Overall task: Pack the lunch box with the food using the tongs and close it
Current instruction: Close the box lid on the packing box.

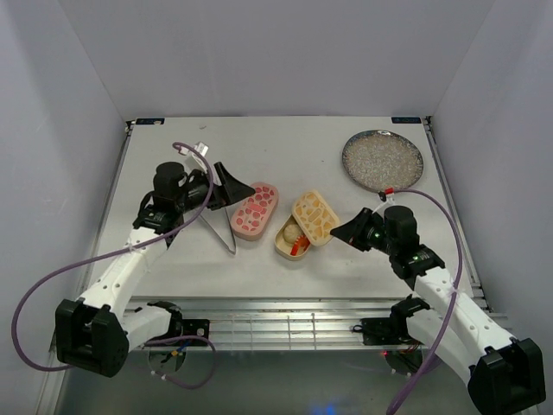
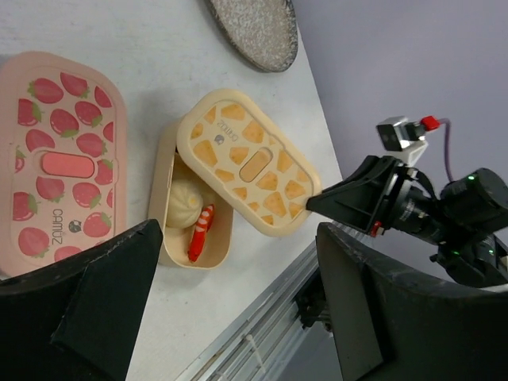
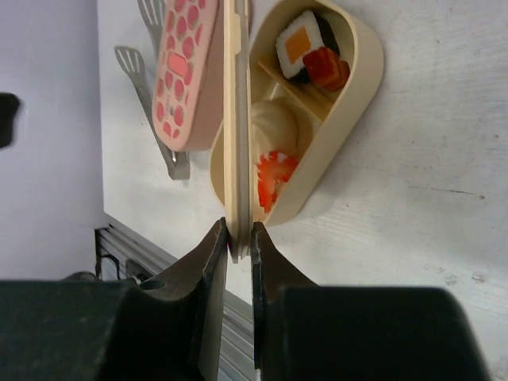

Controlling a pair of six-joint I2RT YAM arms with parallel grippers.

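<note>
I saw the lunch box's tan tray (image 1: 279, 245) uncovered at one end. Its tan lid (image 1: 315, 216), patterned with orange pebbles, sat askew over the rest, one edge pinched in my right gripper (image 3: 240, 238). One compartment of the tray held a cream bun (image 2: 184, 200) and an orange shrimp-like piece (image 2: 198, 234). The other held a dark-wrapped roll (image 3: 300, 45) touching a red piece (image 3: 327, 67). Just beside the tray lay the pink box (image 1: 256, 210) with its strawberry lid on. The silvery tongs (image 1: 220, 232) lay flat on the far side of that box from the tray.
</note>
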